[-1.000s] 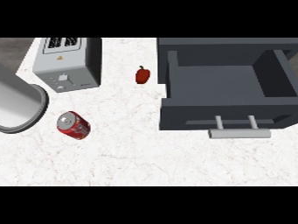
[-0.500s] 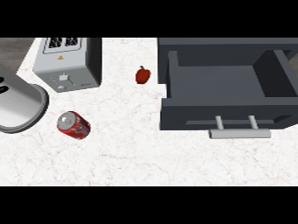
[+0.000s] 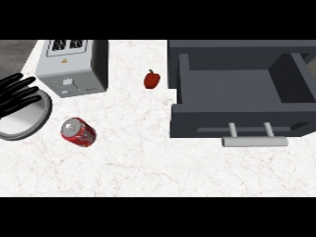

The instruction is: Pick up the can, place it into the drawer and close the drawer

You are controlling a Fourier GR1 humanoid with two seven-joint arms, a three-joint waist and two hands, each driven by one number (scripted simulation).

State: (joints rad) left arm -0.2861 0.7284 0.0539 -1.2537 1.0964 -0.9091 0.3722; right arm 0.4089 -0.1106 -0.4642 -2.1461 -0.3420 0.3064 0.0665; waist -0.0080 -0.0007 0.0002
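1. Left hand now showing at the view's left edge, fingers straight and spread, holding nothing; a second ago mostly a pale grey cylinder standing there, little of the hand.
2. Hand moved in from the left edge since then; now in front of the cylinder.
3. Can standing upright, just right of and below the hand, apart from the fingertips. Unmoved across the frames.
4. Drawer well off to the right of the hand, pulled out, nothing visible inside, handle facing the near side. No change.
5. Toaster just above-right of the hand; small red pepper further right, between toaster and drawer. Neither moved.
6. Right hand nowhere in view.
7. Meaning for task: probably early reach phase, grasp not yet started; can not yet lifted, drawer not yet closed.
8. Likely next need: bring hand right and down onto can, fingers round its side. Risk: round can tipping over if nudged.
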